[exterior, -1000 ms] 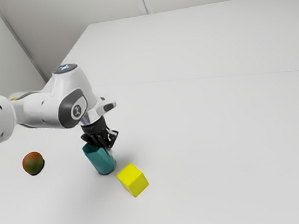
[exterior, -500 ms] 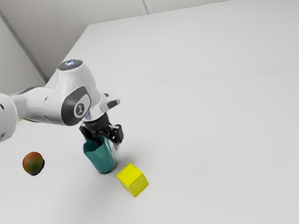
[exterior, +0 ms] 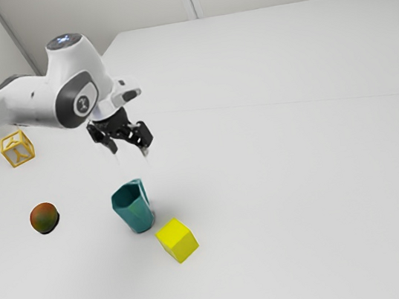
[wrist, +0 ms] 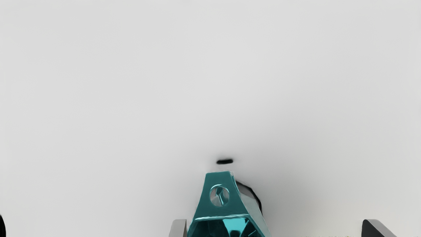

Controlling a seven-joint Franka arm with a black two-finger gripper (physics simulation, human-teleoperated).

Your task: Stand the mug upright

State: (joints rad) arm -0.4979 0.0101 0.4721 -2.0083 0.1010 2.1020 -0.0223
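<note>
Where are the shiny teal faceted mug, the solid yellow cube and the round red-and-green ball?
Shiny teal faceted mug [exterior: 139,216]: exterior view, on its outer side wall.
Solid yellow cube [exterior: 177,240]: exterior view, its middle, where two faces meet.
Round red-and-green ball [exterior: 43,217]: exterior view, middle of its curved side.

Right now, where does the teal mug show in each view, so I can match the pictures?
Exterior view: the teal mug is below the gripper, beside the yellow cube.
Wrist view: the mug appears between the fingertips, nearer one.
Shared landmark: the gripper, open in both.
</note>
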